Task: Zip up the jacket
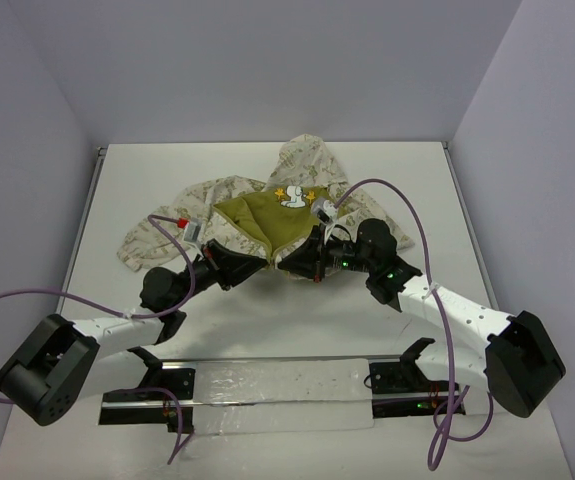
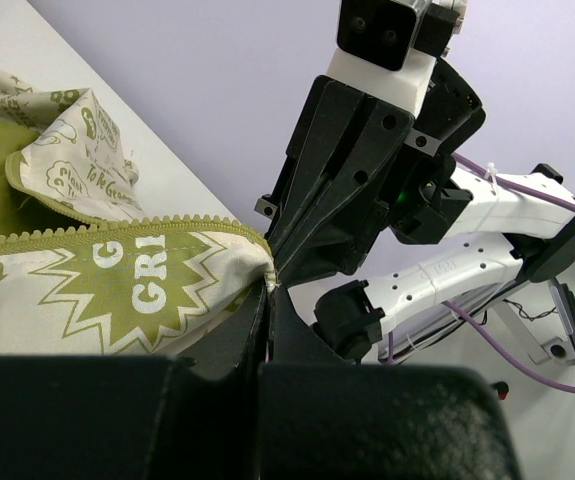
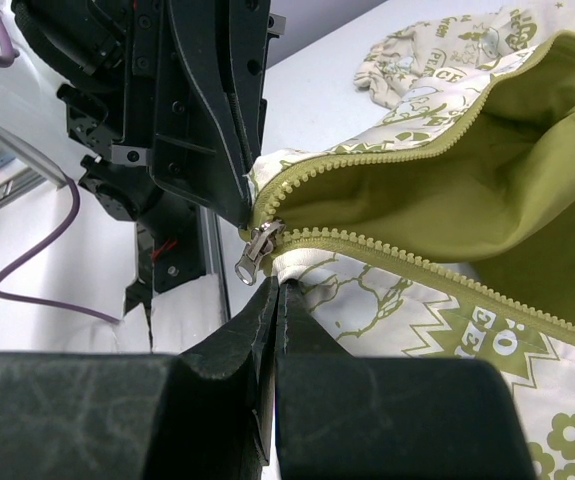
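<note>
The jacket (image 1: pixel 157 240) is lying spread about the middle of the white tabletop (image 1: pixel 417 180), with its hood (image 1: pixel 307 160) pointing to the far edge. Its soft cream cloth is carrying a fine olive print, and the open front is showing smooth olive lining with a white cartoon patch (image 1: pixel 292 199) and yellow stars (image 1: pixel 281 190). The left wrist view is giving big letters "GRI" in a star burst and small "To Be" on a fold. Only the right wrist view is showing the small silver zipper pull (image 3: pixel 255 250), sitting at the low end of the olive toothed tracks (image 3: pixel 387 150). The left gripper (image 2: pixel 270 288) is pressing its black jaws together on the hem corner. The right gripper (image 3: pixel 275 290) is holding its jaws narrow too, pinching the hem just under the pull.
</note>
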